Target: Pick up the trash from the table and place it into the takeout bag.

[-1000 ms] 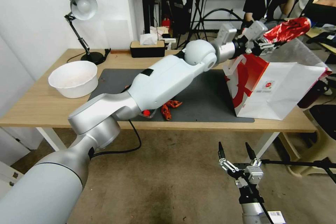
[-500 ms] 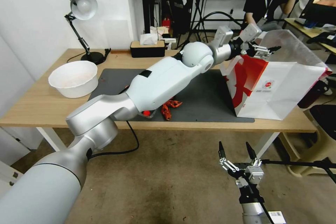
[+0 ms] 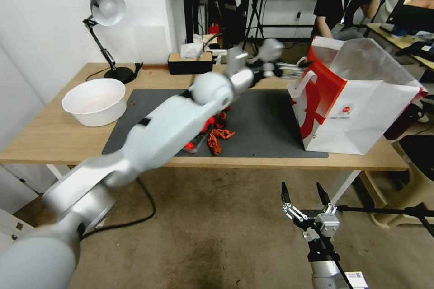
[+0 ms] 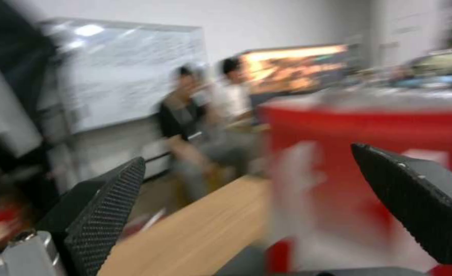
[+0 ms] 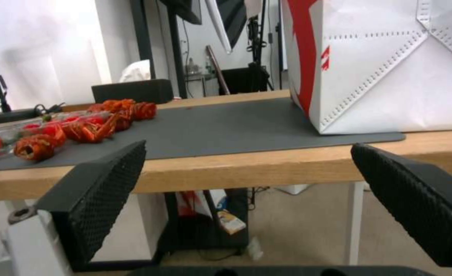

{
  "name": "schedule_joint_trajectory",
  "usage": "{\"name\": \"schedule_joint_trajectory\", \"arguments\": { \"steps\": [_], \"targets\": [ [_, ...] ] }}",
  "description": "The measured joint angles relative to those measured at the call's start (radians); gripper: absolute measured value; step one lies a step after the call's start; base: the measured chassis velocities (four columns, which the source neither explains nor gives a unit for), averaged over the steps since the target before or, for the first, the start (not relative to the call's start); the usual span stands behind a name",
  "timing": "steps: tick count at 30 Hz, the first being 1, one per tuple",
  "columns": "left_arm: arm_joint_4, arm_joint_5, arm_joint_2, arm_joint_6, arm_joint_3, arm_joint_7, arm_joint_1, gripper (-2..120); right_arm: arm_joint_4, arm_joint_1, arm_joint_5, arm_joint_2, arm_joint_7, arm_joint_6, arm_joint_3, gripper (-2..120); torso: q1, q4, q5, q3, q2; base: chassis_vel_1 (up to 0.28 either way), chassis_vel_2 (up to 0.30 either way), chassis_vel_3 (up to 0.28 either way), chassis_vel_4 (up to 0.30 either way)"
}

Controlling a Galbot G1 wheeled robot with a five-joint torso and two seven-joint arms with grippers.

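The takeout bag [image 3: 361, 113], white with red panels, stands open on the right end of the table [image 3: 49, 137]. My left gripper [image 3: 296, 67] hovers over the mat just beside the bag's left rim; in its wrist view the left gripper [image 4: 247, 152] is open and holds nothing, with the red side of the bag [image 4: 369, 130] blurred ahead. Trash lies on the dark mat [image 3: 266, 131]: red crayfish shells [image 3: 218, 137] and a clear tray partly hidden under my left arm. My right gripper [image 3: 301, 186] hangs open below the table's front edge, and the shells [image 5: 83, 128] show from there too.
A white bowl [image 3: 95, 99] sits on the left of the table, a desk lamp [image 3: 106, 9] and a black tissue box [image 3: 190, 62] along the back edge. A tripod leg [image 3: 384, 210] lies on the floor at right.
A second ago my left gripper held a crumpled red thing above the bag's mouth; that thing is gone from it, and the arm has swung back left, away from the bag. The right arm has not moved.
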Motion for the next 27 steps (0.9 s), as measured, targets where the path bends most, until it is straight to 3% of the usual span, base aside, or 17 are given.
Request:
{"name": "schedule_joint_trajectory", "arguments": {
  "steps": [3, 6, 15, 19, 21, 23, 24, 27],
  "targets": [
    [-0.016, 0.003, 0.013, 0.007, -0.016, -0.028, 0.021, 100, 0.000, 0.000, 0.000, -0.001, 0.000, 0.000, -0.001, 100, 0.000, 0.0000, -0.0002, 0.000, 0.000, 0.000, 0.000, 0.000, 0.000],
    [-0.055, 0.046, 0.052, 0.006, -0.068, -0.101, 0.093, 100, -0.001, 0.001, 0.000, -0.005, 0.000, 0.000, -0.005, 100, 0.000, 0.0000, 0.0003, 0.000, 0.000, 0.000, 0.000, 0.000, 0.000],
    [-0.089, 0.110, 0.080, -0.006, -0.131, -0.179, 0.185, 100, 0.004, 0.001, -0.001, -0.006, 0.000, 0.000, -0.009, 100, 0.000, -0.0006, 0.0003, 0.000, 0.000, 0.000, 0.000, 0.000, 0.000],
    [-0.143, 0.177, 0.098, -0.017, -0.215, -0.249, 0.320, 100, 0.009, 0.000, -0.001, -0.010, 0.000, 0.000, -0.012, 100, 0.000, -0.0004, 0.0002, 0.000, 0.000, 0.000, 0.000, 0.000, 0.000],
    [-0.197, 0.238, 0.103, -0.021, -0.302, -0.308, 0.441, 100, 0.013, -0.001, -0.002, -0.013, 0.000, -0.001, -0.013, 100, 0.000, -0.0004, 0.0003, 0.000, 0.000, 0.000, 0.000, 0.000, 0.000],
    [-0.254, 0.271, 0.111, -0.023, -0.382, -0.320, 0.550, 100, 0.011, 0.000, -0.002, -0.015, 0.000, -0.002, -0.016, 100, 0.000, -0.0004, 0.0006, 0.000, 0.000, 0.000, 0.000, 0.000, 0.000],
    [-0.254, 0.271, 0.111, -0.023, -0.382, -0.320, 0.550, 100, 0.011, 0.000, -0.002, -0.015, 0.000, -0.002, -0.016, 100, 0.000, -0.0004, 0.0006, 0.000, 0.000, 0.000, 0.000, 0.000, 0.000],
    [-0.314, 0.322, 0.132, -0.050, -0.459, -0.335, 0.708, 100, 0.008, 0.000, -0.004, -0.018, -0.001, -0.002, -0.022, 100, 0.000, -0.0005, 0.0003, 0.000, 0.000, 0.000, 0.000, 0.000, 0.000]
  ]
}}
